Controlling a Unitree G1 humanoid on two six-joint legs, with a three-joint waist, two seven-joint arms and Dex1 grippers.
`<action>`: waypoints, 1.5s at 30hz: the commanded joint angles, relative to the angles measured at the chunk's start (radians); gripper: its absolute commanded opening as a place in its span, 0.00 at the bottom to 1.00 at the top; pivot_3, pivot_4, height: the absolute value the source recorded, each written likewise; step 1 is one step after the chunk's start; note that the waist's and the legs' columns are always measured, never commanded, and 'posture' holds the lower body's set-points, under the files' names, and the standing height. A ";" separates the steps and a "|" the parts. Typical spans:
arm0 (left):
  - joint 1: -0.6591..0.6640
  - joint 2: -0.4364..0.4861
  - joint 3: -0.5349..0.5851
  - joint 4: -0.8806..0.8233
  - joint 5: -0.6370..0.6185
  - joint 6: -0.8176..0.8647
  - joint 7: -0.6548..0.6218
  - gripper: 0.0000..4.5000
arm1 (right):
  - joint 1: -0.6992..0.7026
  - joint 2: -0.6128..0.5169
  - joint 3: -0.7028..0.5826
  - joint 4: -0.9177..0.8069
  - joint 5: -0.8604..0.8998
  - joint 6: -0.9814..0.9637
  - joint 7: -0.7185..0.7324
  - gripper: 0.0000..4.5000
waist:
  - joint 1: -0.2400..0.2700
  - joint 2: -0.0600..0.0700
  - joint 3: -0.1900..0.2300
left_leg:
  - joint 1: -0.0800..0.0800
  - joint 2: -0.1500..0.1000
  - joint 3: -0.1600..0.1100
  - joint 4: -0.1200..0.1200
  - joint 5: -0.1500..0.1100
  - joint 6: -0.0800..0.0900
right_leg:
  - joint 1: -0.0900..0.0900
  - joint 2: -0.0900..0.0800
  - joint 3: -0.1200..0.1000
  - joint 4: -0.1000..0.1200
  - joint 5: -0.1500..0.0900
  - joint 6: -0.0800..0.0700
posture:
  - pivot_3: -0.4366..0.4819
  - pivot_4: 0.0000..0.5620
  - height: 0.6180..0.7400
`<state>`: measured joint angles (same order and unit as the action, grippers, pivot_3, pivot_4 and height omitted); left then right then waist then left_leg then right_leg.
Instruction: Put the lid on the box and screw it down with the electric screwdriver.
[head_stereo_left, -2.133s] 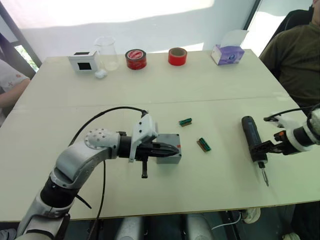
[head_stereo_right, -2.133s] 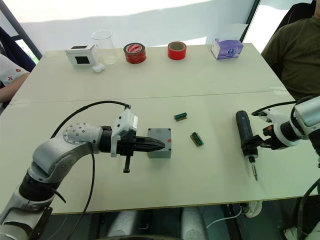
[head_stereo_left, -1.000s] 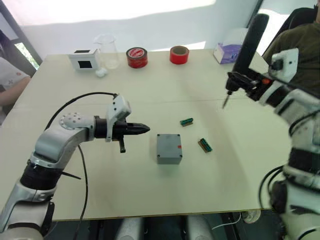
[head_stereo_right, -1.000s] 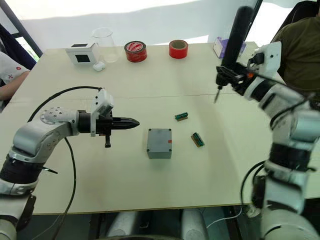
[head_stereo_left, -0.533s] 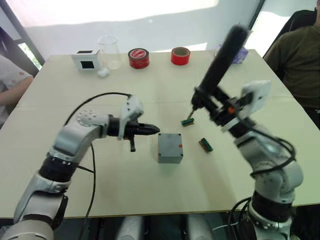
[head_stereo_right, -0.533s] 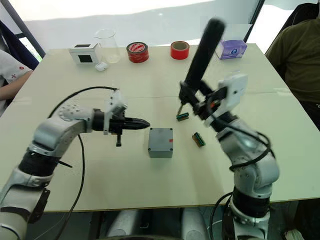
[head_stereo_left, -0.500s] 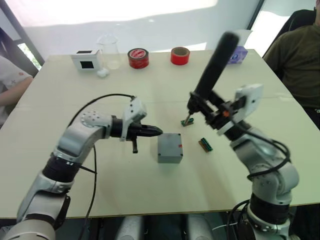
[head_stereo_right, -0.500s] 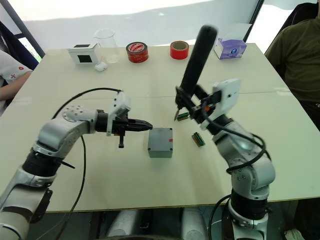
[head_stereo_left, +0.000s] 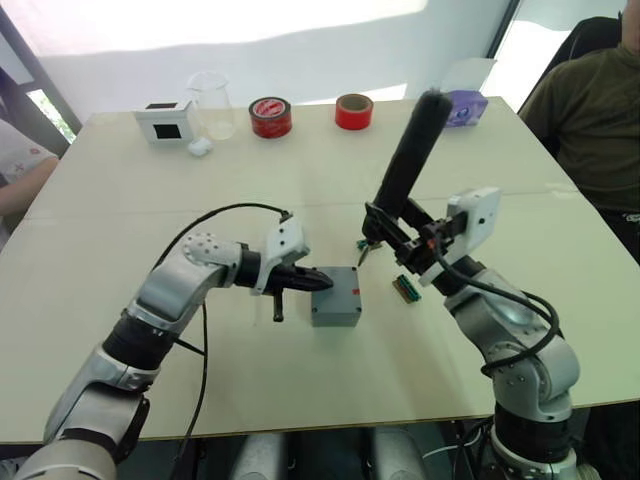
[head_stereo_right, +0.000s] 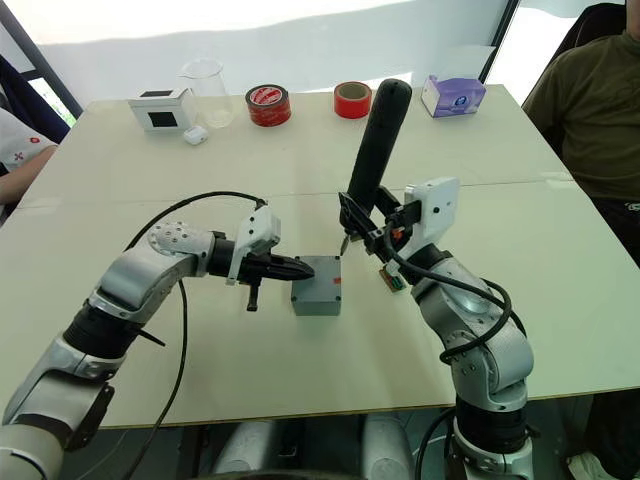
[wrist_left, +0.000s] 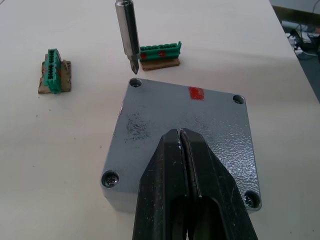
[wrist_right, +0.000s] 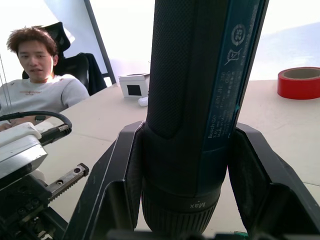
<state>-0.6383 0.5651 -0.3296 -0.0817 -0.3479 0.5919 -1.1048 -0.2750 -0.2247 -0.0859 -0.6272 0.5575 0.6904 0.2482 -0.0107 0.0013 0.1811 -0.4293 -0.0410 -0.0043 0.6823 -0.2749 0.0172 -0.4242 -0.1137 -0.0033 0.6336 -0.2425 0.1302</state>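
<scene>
The grey box (head_stereo_left: 335, 312) sits mid-table with the lid (wrist_left: 150, 125) on top, corner screw holes showing and a small red mark (wrist_left: 196, 93) near one edge. My left gripper (head_stereo_left: 319, 281) is shut with nothing in it, its tips over the lid's left edge. My right gripper (head_stereo_left: 397, 236) is shut on the electric screwdriver (head_stereo_right: 372, 150), a black stick held nearly upright, leaning away to the right. Its metal bit (wrist_left: 127, 35) points down just above the lid's far corner hole (wrist_left: 134, 83). Black fingers (wrist_right: 125, 175) clamp the tool's body (wrist_right: 200, 100) from both sides.
Two green terminal blocks (head_stereo_left: 407, 288) (wrist_left: 160, 52) lie just right of and behind the box. Along the far edge stand a white box with a black screen (head_stereo_left: 164, 120), a beaker (head_stereo_left: 213, 105), two red tape rolls (head_stereo_left: 270, 117) and a tissue box (head_stereo_left: 463, 105). People sit at both sides (head_stereo_left: 590, 110).
My right arm lifted the screwdriver off the table at the right and swung it over to the box. My left gripper drew back to the left, then returned to the lid.
</scene>
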 joint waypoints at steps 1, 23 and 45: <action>-0.006 0.008 -0.027 -0.002 0.056 -0.038 0.000 0.00 | -0.029 -0.004 0.007 -0.075 0.008 -0.040 -0.003 0.41 | 0.000 0.000 0.000 | 0.000 0.000 0.000 0.000 0.000 0.000 | 0.000 0.000 0.000 0.000 0.000 0.000 | 0.48 0.27 1.00; 0.032 0.010 -0.023 -0.026 0.087 -0.043 -0.010 0.00 | 0.030 -0.022 0.073 0.026 -0.076 -0.153 0.049 0.41 | -0.001 0.000 -0.001 | 0.003 0.000 0.000 0.000 0.000 0.001 | 0.003 0.000 0.000 0.000 0.000 0.000 | 0.48 0.27 1.00; 0.098 0.014 -0.048 -0.005 0.119 -0.037 0.007 0.00 | 0.067 -0.107 0.201 0.190 -0.182 -0.032 0.061 0.41 | 0.001 -0.007 -0.024 | 0.023 0.001 -0.001 -0.004 -0.004 0.005 | 0.024 0.001 -0.001 -0.005 -0.002 -0.002 | 0.48 0.27 1.00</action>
<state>-0.5648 0.5674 -0.3407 -0.1136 -0.2683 0.5378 -1.1031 -0.2634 -0.3187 0.0697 -0.5317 0.4143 0.5926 0.3135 -0.0098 -0.0061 0.1567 -0.4048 -0.0399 -0.0058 0.6782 -0.2786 0.0226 -0.3988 -0.1131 -0.0040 0.6286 -0.2450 0.1283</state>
